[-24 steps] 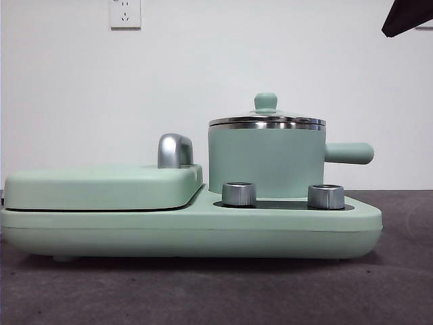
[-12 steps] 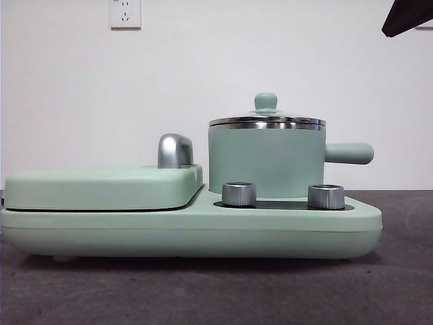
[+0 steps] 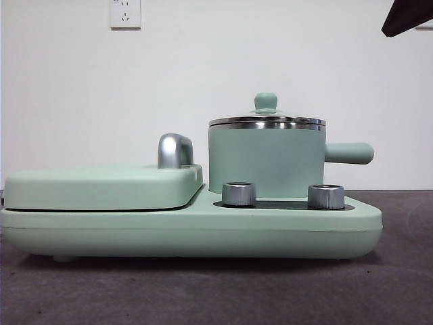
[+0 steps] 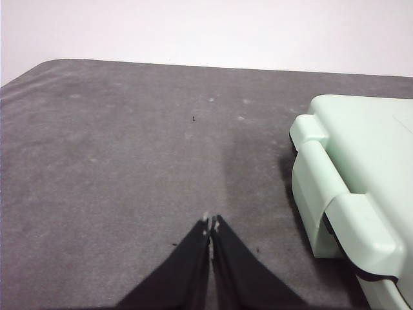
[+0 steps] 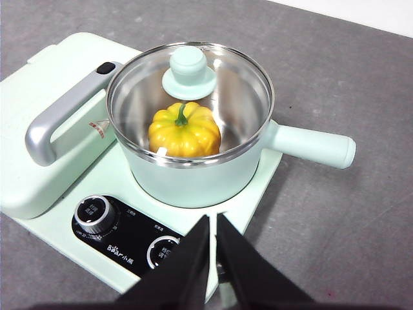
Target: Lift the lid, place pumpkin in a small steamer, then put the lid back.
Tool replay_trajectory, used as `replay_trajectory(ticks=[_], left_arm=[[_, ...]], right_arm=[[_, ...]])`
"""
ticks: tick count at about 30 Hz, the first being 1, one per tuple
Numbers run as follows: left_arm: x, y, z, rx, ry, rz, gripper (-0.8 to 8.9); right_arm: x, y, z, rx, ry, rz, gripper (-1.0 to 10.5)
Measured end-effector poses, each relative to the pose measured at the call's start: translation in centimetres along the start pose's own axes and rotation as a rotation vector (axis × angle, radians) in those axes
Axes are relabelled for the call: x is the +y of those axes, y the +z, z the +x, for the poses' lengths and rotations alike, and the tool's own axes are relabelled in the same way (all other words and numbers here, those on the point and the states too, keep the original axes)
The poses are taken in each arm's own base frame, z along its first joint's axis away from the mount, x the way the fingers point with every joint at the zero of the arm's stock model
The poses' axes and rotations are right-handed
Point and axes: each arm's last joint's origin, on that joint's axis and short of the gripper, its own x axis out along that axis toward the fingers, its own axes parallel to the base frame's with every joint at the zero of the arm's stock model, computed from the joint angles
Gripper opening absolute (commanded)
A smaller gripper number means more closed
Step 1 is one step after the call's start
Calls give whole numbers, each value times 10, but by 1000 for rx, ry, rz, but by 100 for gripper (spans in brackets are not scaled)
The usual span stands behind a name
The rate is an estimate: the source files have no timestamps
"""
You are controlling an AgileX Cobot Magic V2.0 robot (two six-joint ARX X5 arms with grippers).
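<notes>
Glass lid [image 5: 190, 77] is seated on the small steamer [image 5: 193, 174], the pumpkin [image 5: 184, 131] enclosed within. Right claw [image 5: 211, 223] and left claw [image 4: 210, 226] are clenched, empty, clear above the surface [image 4: 116, 161]. Residual risk: an unsquare lid could be dislodged.

Grey table [image 3: 406, 298] w/ green cooker [image 3: 203, 233]
</notes>
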Motion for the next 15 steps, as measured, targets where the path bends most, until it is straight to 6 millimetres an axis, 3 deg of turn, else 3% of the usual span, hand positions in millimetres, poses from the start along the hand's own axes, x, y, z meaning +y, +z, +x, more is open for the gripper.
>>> replay_trajectory(ticks=[15], left_arm=[[0, 0, 0, 0, 0, 0, 7]], right_arm=[[-3, -1, -3, -33, -20, -43, 12]])
